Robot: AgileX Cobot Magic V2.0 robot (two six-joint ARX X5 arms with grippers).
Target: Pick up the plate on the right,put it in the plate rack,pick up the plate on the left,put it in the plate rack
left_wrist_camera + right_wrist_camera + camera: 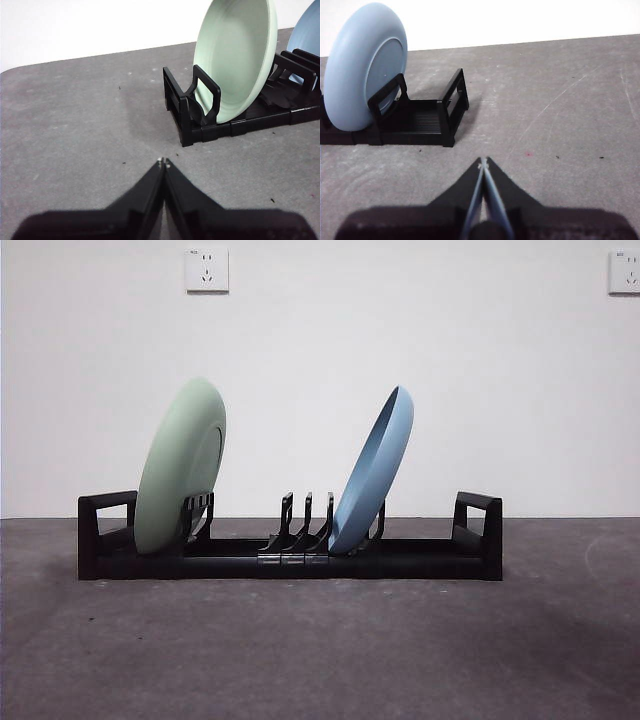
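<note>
Plate rack on grey table, green plate leaning in its left end, blue plate tilted right of centre, left tool and right tool closed, empty, low over table beyond either rack end.

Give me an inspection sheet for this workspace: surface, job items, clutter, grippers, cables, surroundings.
Surface: grey table, faint scuffs and small dark specks.
Job items: black plate rack stands on the table; green plate stands on edge at one end, blue plate on edge nearer the other end, both leaning the same way. Several prongs between them are free.
Clutter: nothing seen beyond the specks.
Grippers: left gripper with jaws shut, empty, over the table short of the green plate's end; right gripper with jaws shut, empty, off the blue plate's end.
Cables: nothing seen.
Surroundings: white wall, two wall sockets high up.
</note>
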